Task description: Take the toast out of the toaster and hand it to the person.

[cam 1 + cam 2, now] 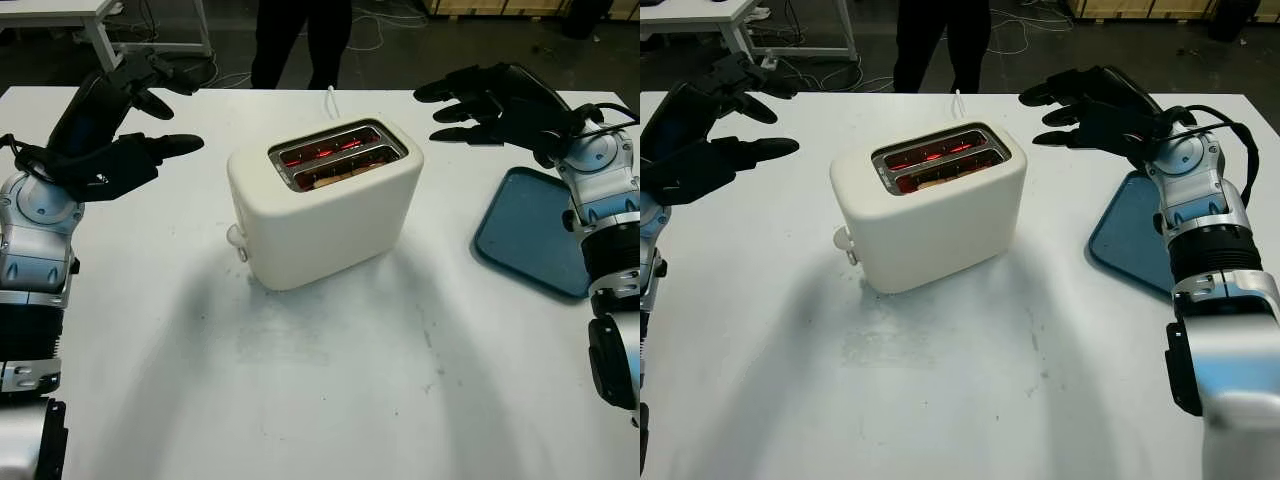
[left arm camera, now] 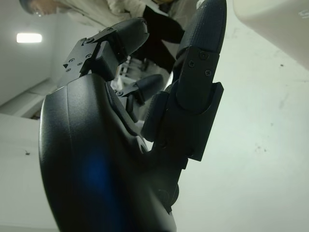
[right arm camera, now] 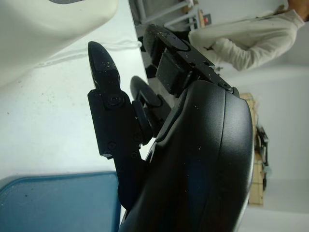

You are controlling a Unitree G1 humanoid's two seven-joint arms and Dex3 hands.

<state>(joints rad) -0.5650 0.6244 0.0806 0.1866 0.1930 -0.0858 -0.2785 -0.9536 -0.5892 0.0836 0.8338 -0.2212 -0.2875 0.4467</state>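
A white table (image 1: 330, 400) stands in a workshop with a dark floor, and a person (image 1: 300, 40) in dark trousers waits at its far edge, just behind the toaster. The cream toaster (image 1: 325, 205) sits near the middle of the table, turned at an angle, its lever knob (image 1: 236, 237) on the left end. Both slots glow red inside; in the nearer slot a pale brown strip looks like the top edge of the toast (image 1: 335, 176), sunk low and below the rim, while what the farther slot holds cannot be made out. The left hand (image 1: 125, 125) hangs above the table well to the left of the toaster, holding nothing, fingers pointing toward it. The right hand (image 1: 1095, 110) hovers open on the other side, just beyond the toaster's far right corner and over the back edge of a blue tray (image 1: 535, 230), which lies flat with nothing in it. The task seems to be at its start: neither hand touches the toaster and the toast is yet to be lifted. The next move likely calls for one hand to come over the slot and pinch the thin exposed edge, perhaps with the other steadying the body, since the glowing elements suggest heat and the toast offers little to grip.
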